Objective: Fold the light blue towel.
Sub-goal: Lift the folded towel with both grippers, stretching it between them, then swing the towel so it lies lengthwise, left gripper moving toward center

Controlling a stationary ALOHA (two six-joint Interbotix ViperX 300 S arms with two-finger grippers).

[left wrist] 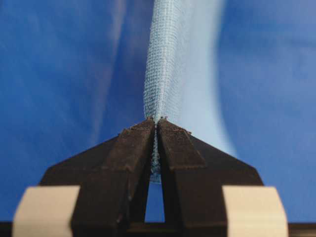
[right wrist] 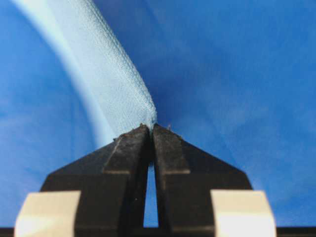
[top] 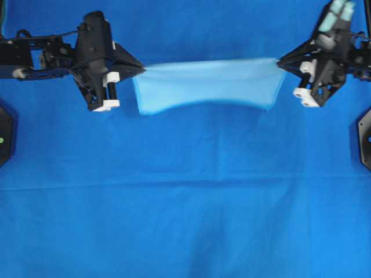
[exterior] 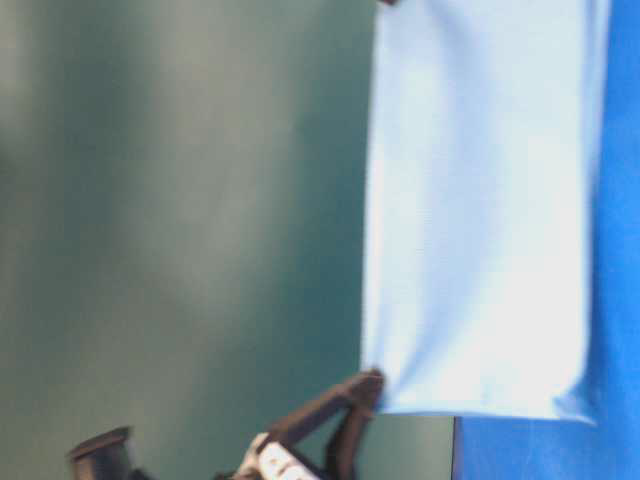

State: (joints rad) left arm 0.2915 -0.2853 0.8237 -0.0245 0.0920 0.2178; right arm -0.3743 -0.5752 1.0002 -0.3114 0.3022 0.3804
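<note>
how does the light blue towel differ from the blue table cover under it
The light blue towel is pale sky blue; the table cover is deep royal blue. The towel is small and held stretched between the left gripper and right gripper; the cover is large and lies flat. Both are cloth.

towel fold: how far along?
Done: both corners pinched. The left end effector and right end effector are each shut on the towel. In hand: it hangs stretched between them, off the table cover. Left: no fold made yet; lay it down doubled over and release.

left gripper clamped, right gripper clamped — facing inward
</note>
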